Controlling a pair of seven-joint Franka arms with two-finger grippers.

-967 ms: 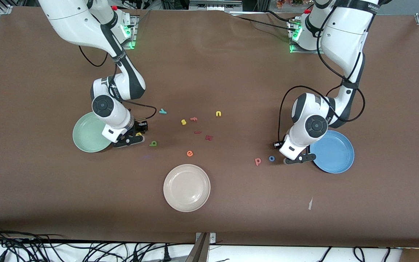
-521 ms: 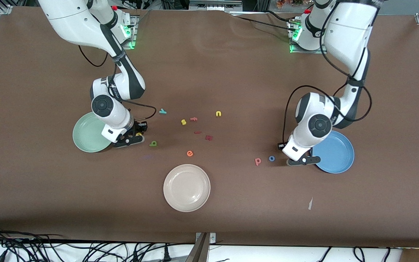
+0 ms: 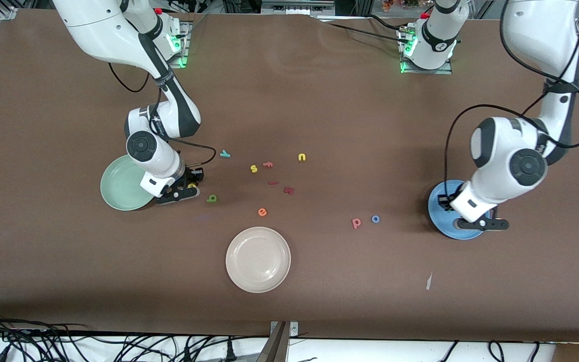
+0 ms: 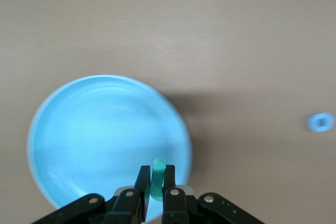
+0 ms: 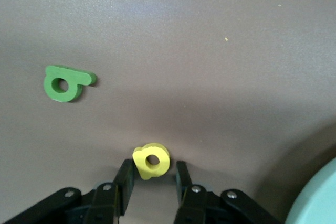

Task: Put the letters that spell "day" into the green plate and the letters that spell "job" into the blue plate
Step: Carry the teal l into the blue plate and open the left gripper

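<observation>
From the high front camera, a brown table holds three plates: the green plate [image 3: 122, 183] toward the right arm's end, the blue plate [image 3: 443, 213] toward the left arm's end, and a cream-white plate [image 3: 258, 259] between them, nearer the camera. The right gripper [image 3: 185, 191] sits low just beside the green plate, with a yellow letter [image 3: 192, 185] peeking out at its fingers and a dark green letter [image 3: 212, 198] close by on the cloth. The left gripper [image 3: 480, 223] hangs over the blue plate. The teal y [image 3: 225, 154] lies loose among scattered spare letters mid-table, while the pink letter [image 3: 356, 222] and the blue o [image 3: 375, 219] rest side by side (neither is in a plate) between the cream-white plate and the blue one. In the left wrist view, the fingers are pinched tight on a teal letter [image 4: 158, 176] — a slim strip between the pads — above the blue plate's rim [image 4: 47, 129], with the blue o [image 4: 321, 122] well apart on the table. In the right wrist view, the two fingers [image 5: 124, 178] stand narrowly apart on either side of the yellow letter [image 5: 151, 160]; whether they actually press it I cannot tell — the dark green letter [image 5: 65, 83] lies apart, and the green plate's edge [image 5: 317, 198] shows at one corner.
</observation>
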